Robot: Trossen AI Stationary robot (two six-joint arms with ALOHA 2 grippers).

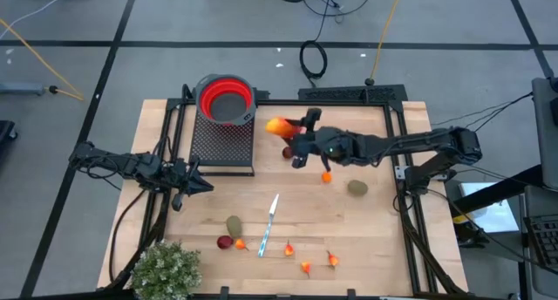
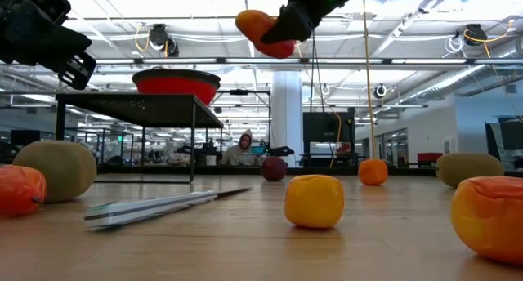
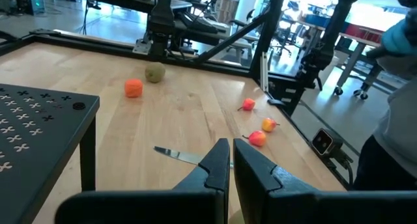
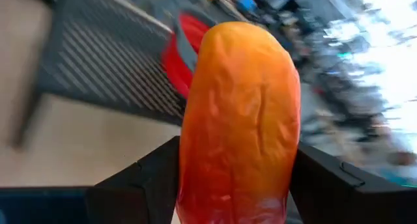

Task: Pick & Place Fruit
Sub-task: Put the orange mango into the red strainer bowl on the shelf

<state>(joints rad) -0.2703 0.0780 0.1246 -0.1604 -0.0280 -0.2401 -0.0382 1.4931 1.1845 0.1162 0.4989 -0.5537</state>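
While the wooden table carries most of the fruit, one piece is off its surface. At the back stands a black perforated stand with a red collapsible bowl on its far end.

The right arm reaches in from the right side, and the right gripper is clenched on the long orange-red fruit, holding it in the air beside the stand, near the bowl; the right wrist view shows both dark fingers pressed against its sides.

The left arm rests at the left side of the table, and the left gripper hangs in the air with its fingers drawn almost together, grasping nothing.

A bushy grey-green plant sits at the front left corner. A knife lies near the middle of the table.

One olive oval lies left of the knife, with a dark-red ball and a small orange piece just beside it. A second olive oval lies toward the right side, near an orange ball. Another dark-red ball sits under the right arm. Three small red-orange pieces lie along the front edge.
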